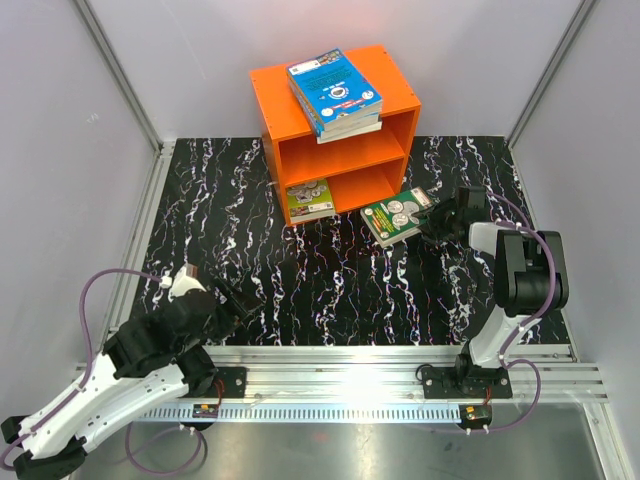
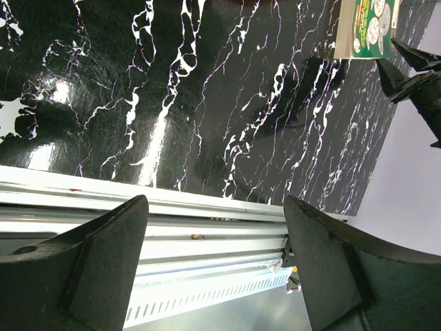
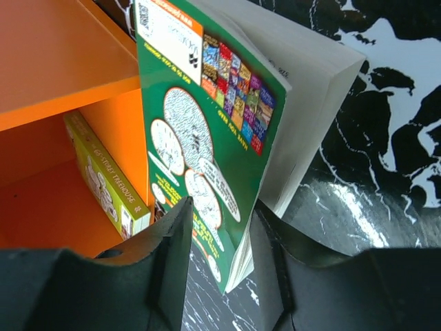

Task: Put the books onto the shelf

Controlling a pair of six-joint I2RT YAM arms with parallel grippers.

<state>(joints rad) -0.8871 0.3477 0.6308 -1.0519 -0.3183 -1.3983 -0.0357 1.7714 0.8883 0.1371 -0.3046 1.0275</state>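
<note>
A green book with coin pictures lies nearly flat on the table between my right gripper's fingers, which press its cover and page side. In the top view this green book is just right of the orange shelf, with the right gripper at its right end. A stack of blue books lies on the shelf's top. A light green book lies flat in the lower compartment. My left gripper hangs open and holds nothing near the front left.
The black marbled tabletop runs to a metal rail at the near edge. Grey walls close in the back and both sides. In the left wrist view the open left gripper points at the rail, with the green book far off.
</note>
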